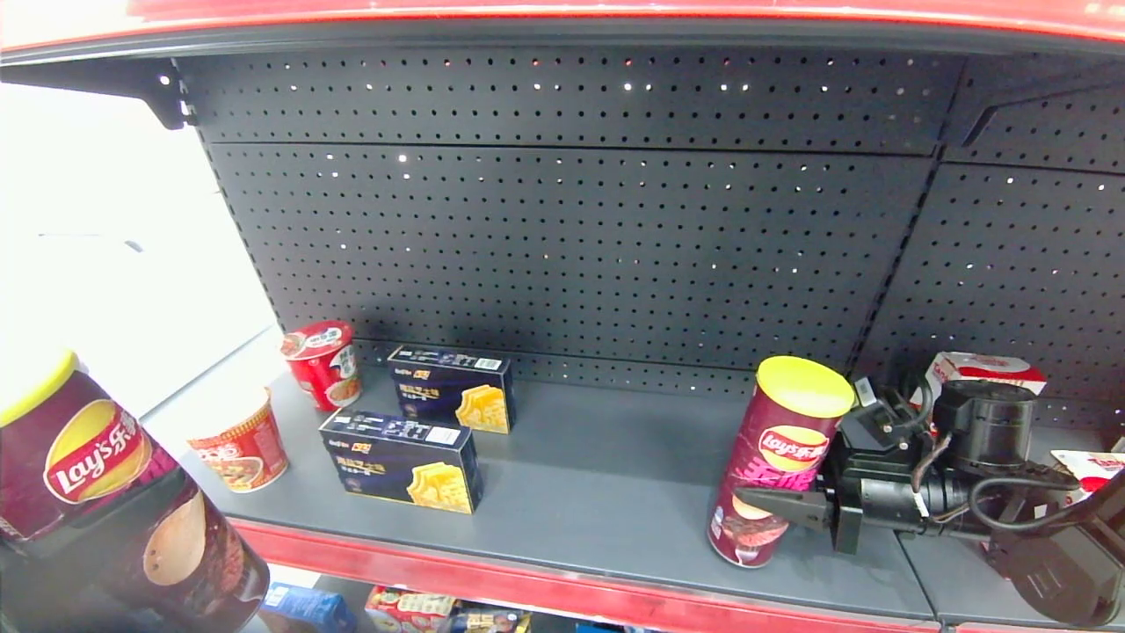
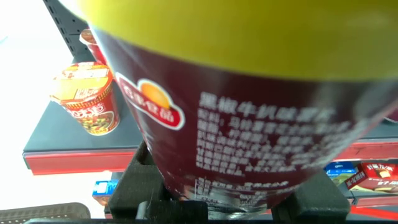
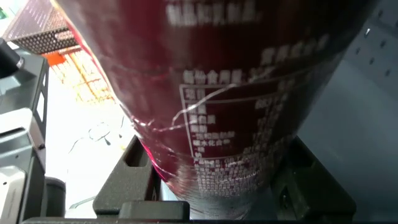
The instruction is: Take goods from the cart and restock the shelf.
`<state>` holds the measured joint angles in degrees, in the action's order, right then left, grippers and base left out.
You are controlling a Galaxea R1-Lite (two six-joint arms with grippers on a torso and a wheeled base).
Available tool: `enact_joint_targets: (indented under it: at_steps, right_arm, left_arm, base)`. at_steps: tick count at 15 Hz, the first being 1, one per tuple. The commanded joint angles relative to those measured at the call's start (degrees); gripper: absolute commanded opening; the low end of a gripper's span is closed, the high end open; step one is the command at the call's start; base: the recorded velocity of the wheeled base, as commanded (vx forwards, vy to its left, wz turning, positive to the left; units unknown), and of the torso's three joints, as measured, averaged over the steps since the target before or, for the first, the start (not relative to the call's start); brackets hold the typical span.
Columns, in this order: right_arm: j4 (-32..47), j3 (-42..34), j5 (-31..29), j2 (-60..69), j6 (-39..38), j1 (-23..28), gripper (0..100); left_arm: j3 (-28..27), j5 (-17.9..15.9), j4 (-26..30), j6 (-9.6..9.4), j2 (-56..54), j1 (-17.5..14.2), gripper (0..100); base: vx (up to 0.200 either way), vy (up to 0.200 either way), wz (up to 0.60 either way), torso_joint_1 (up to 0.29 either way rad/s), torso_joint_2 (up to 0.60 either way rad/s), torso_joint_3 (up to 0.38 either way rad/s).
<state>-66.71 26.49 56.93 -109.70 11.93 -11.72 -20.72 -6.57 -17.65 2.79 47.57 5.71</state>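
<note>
Two maroon chip cans with yellow lids are in hand. My right gripper (image 1: pixel 766 519) is shut on one can (image 1: pixel 782 448), which leans slightly with its base on the grey shelf board (image 1: pixel 598 475), near the red front edge. The right wrist view has this can (image 3: pixel 230 93) between the fingers (image 3: pixel 127 180). My left gripper (image 1: pixel 171 549) holds the other can (image 1: pixel 83 448) in the air, left of and in front of the shelf. The left wrist view shows that can (image 2: pixel 249 124) close up, clamped between black fingers (image 2: pixel 134 186).
On the shelf's left part stand two red noodle cups (image 1: pixel 323 362) (image 1: pixel 239 447) and two dark blue boxes (image 1: pixel 455 385) (image 1: pixel 402 459). White-and-red packs (image 1: pixel 984 367) sit at the back right behind my right arm. Bare board lies between the boxes and the right can. More goods (image 1: pixel 404 608) sit on the shelf below.
</note>
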Motion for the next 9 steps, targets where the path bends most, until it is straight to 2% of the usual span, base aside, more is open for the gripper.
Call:
enact_joint_targets:
  at_steps: [1,8,9]
  right_arm:
    - [0.00,-0.39,0.02,0.02,0.02,0.11,0]
    - [0.09,-0.30,-0.06,-0.07,0.02,0.11,0]
    - [0.09,-0.30,-0.06,-0.16,0.02,0.11,100]
  left_arm:
    - [-0.11,-0.02,-0.01,0.02,-0.02,0.01,0]
    - [-0.11,-0.02,-0.10,0.02,-0.02,0.01,0]
    - [-0.11,-0.02,-0.01,0.02,-0.02,0.01,0]
  base:
    - [0.000,0.000,0.00,0.000,0.00,0.000]
    - [0.000,0.000,0.00,0.000,0.00,0.000]
    - [0.000,0.000,0.00,0.000,0.00,0.000]
